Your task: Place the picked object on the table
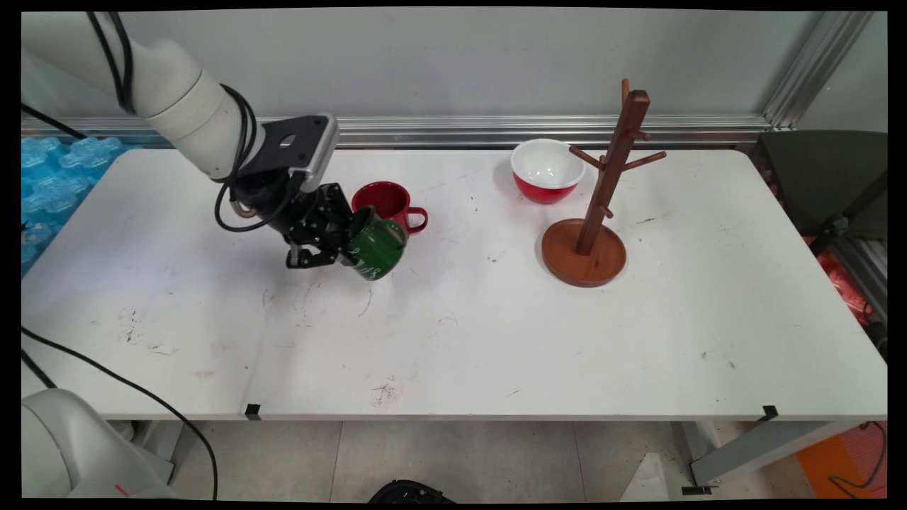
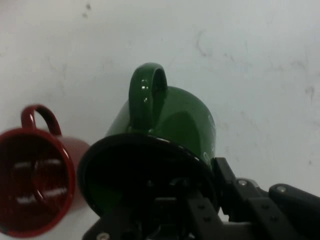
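- Left of frame centre in the main view, I have the gripper [image 1: 339, 244] clamped on the green mug [image 1: 375, 248] by its rim.
- Mug lies tilted, base lower right, handle [image 2: 147, 95] away from claw.
- Red mug [image 1: 386, 202] stands just behind, upright.

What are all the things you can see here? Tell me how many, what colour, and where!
green mug: one, dark green, tilted, gripped by its rim in the claw, left of the table's middle
red mug: one, red, upright on the table just behind the green mug
bowl: one, red outside and white inside, near the table's back edge
mug tree: one, brown wood with a round base and pegs, right of the bowl, nothing hanging on it
table: one, white and scuffed
arm: one, white with black cables, coming in from the upper left
claw: one, black, shut on the green mug's rim
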